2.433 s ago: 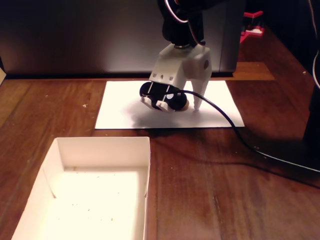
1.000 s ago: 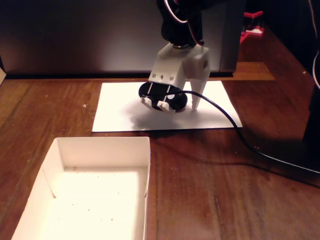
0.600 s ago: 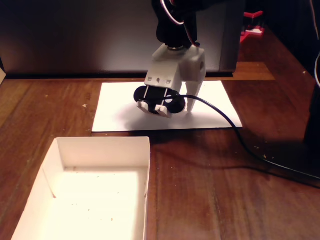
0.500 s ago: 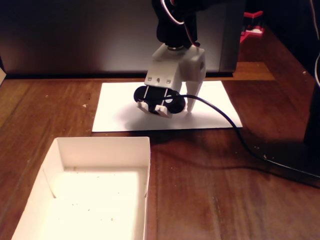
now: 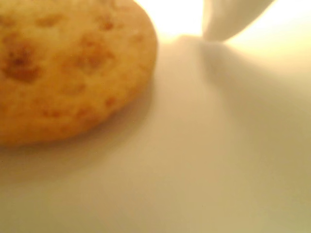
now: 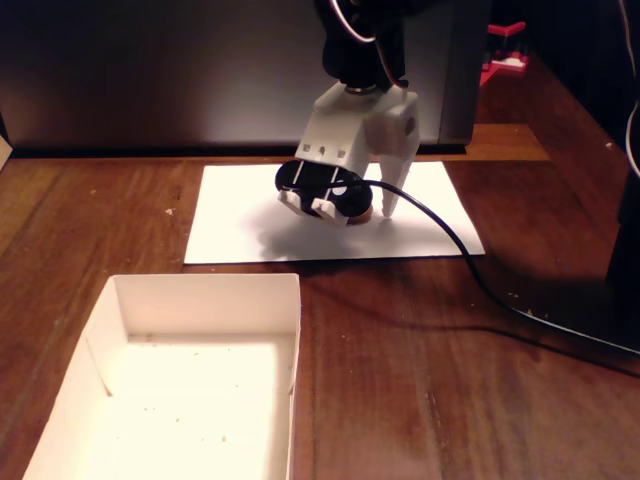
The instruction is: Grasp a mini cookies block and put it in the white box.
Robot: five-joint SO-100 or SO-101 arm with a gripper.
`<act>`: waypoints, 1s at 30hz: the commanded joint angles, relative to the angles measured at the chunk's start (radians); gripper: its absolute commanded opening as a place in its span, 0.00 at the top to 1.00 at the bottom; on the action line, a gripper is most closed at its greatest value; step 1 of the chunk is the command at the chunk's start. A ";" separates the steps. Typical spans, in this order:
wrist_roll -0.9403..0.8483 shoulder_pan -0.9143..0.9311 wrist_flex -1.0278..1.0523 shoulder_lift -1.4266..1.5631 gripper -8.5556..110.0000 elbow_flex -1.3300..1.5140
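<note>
The white box sits near the camera on the wooden table. On the paper sheet, the gripper stands with jaws apart; the golden-brown, dark-specked mini cookies block lies just beside one white fingertip, not clamped.

We see a dark brown wooden table with a visible grain and a few pale crumbs scattered on it. A flat white paper sheet lies on it toward the back, its near edge close to the white box, which sits on the table at the lower left of the fixed view. A black cable trails across the sheet's right part and over the wood to the right. In the wrist view, the mini cookies block rests on the pale sheet.
</note>
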 commanded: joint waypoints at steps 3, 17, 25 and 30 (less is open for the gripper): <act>-0.012 -0.031 0.002 0.104 0.61 -0.098; -0.003 -0.028 -0.003 0.066 0.61 -0.103; 0.000 -0.026 -0.005 0.038 0.61 -0.106; 0.003 -0.018 -0.005 0.021 0.61 -0.107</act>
